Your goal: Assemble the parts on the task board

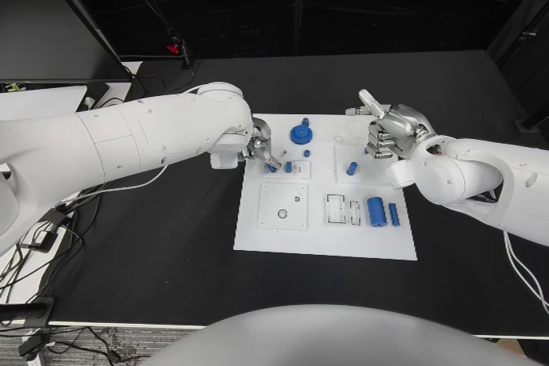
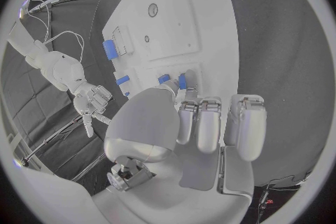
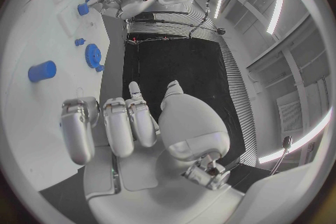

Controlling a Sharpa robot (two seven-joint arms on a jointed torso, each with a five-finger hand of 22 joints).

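Observation:
The white task board (image 1: 326, 227) lies mid-table. My left hand (image 1: 261, 150) is at its left edge, fingers curled, its fingertips (image 2: 185, 102) pinching a small blue part (image 1: 274, 167) down on the board. That small blue part (image 3: 83, 9) sits at the left hand (image 3: 119, 0) in the right wrist view too. My right hand (image 1: 395, 132) hovers over the board's far right corner with its fingers (image 3: 115, 126) curled in and nothing in them. A blue gear (image 1: 301, 134), a short blue peg (image 1: 352, 167), a blue cylinder (image 1: 375, 209) and a blue bar (image 1: 393, 214) rest on the board.
The black table (image 1: 149, 247) surrounds the board. A raised square plate with a round hole (image 1: 282, 206) sits on the board's near left, and white slotted holders (image 1: 343, 209) stand beside the cylinder. Cables (image 1: 46, 231) trail at the table's left edge.

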